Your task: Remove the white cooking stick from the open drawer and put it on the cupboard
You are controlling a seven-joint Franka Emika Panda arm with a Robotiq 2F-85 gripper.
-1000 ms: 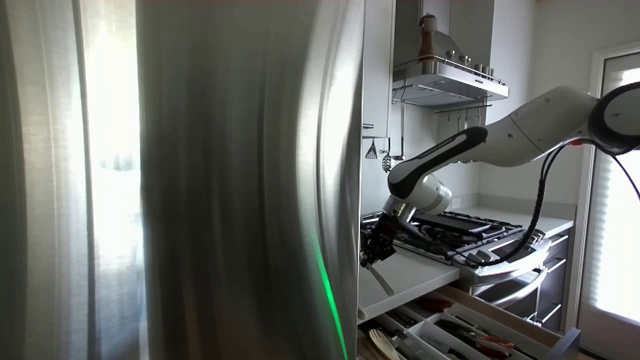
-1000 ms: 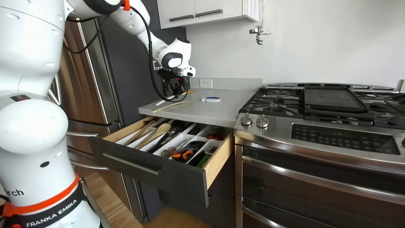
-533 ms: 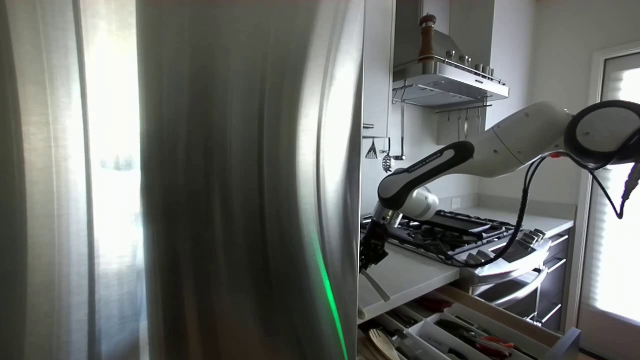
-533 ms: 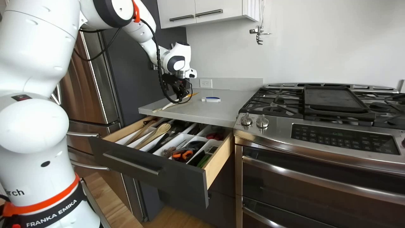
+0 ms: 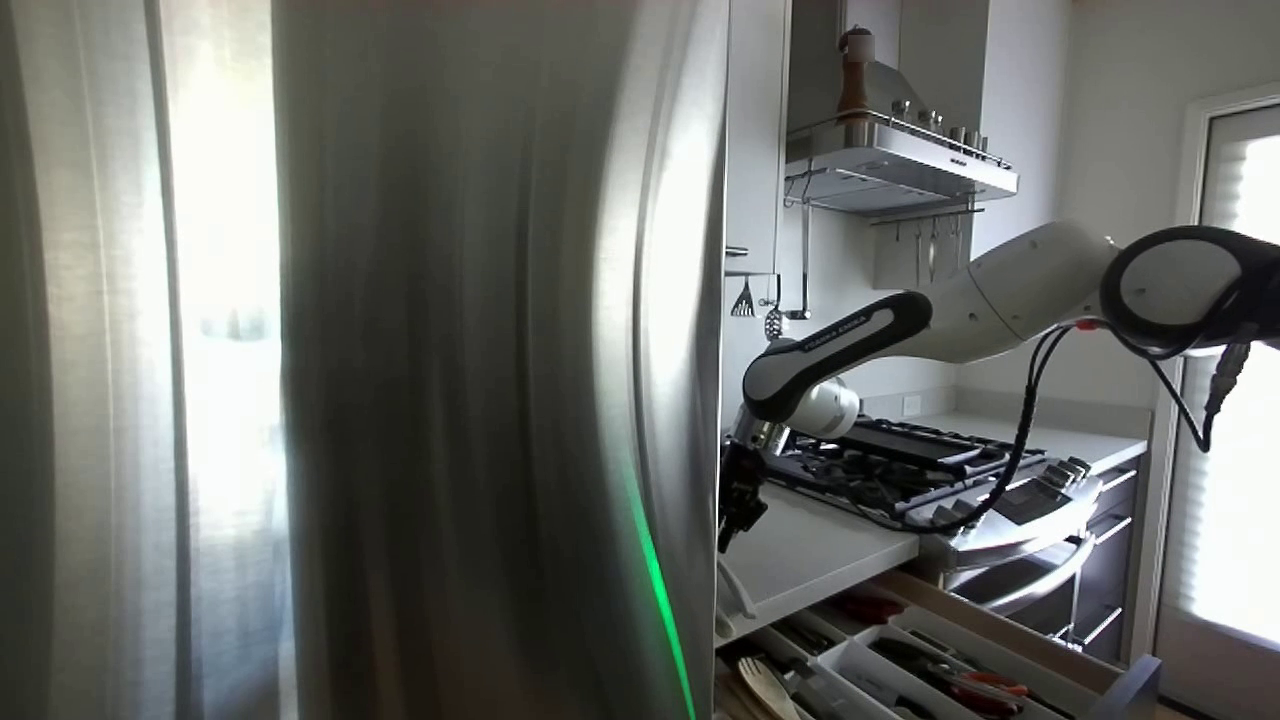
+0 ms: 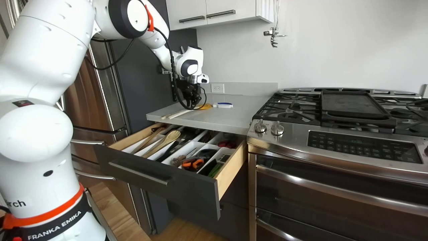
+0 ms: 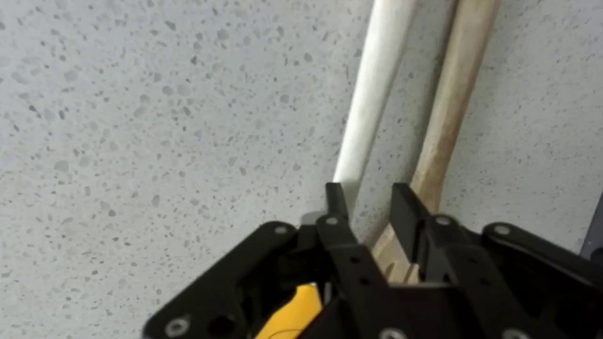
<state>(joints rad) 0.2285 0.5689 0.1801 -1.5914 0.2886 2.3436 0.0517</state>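
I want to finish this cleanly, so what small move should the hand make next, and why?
I'd probably lift the hand straight up. The white stick appears to lie on the counter, and the fingers stand apart with counter showing between them. A wooden utensil lies close beside the stick, so moving sideways might nudge either.

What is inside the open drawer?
The open drawer holds wooden utensils, orange handles and a red item among white dividers. The countertop covers its back end, so anything there cannot be seen.
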